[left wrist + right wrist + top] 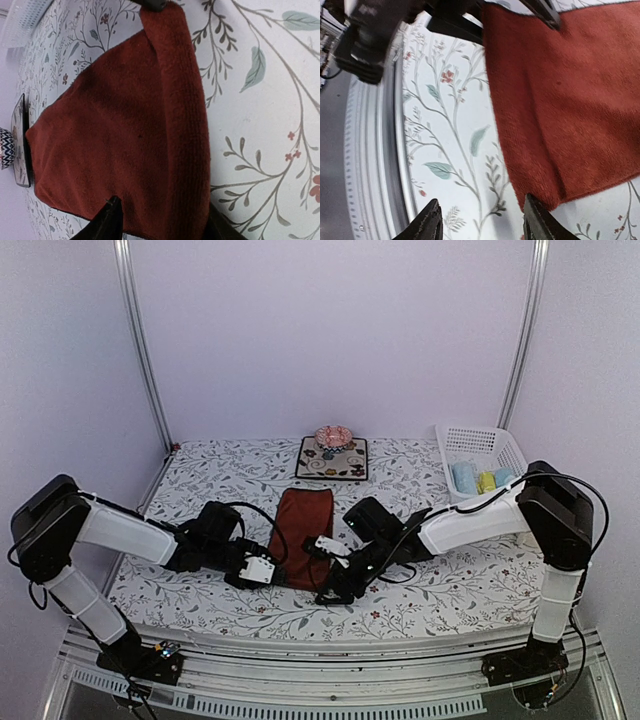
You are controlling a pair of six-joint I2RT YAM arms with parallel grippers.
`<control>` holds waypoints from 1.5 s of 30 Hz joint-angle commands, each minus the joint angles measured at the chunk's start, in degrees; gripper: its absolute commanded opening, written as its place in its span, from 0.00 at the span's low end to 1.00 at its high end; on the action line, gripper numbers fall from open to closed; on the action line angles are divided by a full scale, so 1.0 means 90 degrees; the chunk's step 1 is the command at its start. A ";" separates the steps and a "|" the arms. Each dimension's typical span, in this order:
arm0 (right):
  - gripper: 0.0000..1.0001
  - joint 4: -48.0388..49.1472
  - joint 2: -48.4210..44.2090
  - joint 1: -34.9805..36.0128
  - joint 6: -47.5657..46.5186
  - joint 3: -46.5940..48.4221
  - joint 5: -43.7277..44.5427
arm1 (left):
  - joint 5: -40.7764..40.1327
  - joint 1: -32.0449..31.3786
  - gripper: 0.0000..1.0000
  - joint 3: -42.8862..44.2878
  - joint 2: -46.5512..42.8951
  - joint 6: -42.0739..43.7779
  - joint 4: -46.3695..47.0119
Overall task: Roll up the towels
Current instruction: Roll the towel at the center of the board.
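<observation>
Small towels [466, 477] rolled, sitting in basket [480, 432], far right corner of surface [450, 580]. Dark red towel [303, 525] near front edge, only near hem turned over. My right end effector [482, 222] released, empty beside corner. My left end effector [162, 225] straddles hem, grip unclear. Most rolling left.

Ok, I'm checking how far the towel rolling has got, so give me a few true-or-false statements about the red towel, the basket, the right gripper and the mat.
1. The red towel is in the basket. False: it lies on the table cover, in front of the mat.
2. The basket holds small towels, pale blue and yellow. True.
3. The right gripper is clamped on the red towel. False: its jaws stand open over the table cover, beside the towel's corner.
4. A bowl stands on the mat. True.
</observation>
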 commanded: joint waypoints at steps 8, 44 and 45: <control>0.56 0.0766 -0.0043 0.0193 -0.0782 -0.0072 0.1941 | 0.0620 0.0247 0.51 0.0261 0.0110 -0.0212 -0.1495; 0.39 0.1816 0.0380 0.1814 -0.2803 -0.0767 0.5399 | 0.0982 0.0564 0.51 0.0733 0.0322 -0.0505 -0.2096; 0.35 0.1867 0.0408 0.1855 -0.2865 -0.0775 0.5569 | 0.0988 0.0563 0.51 0.0726 0.0317 -0.0514 -0.2105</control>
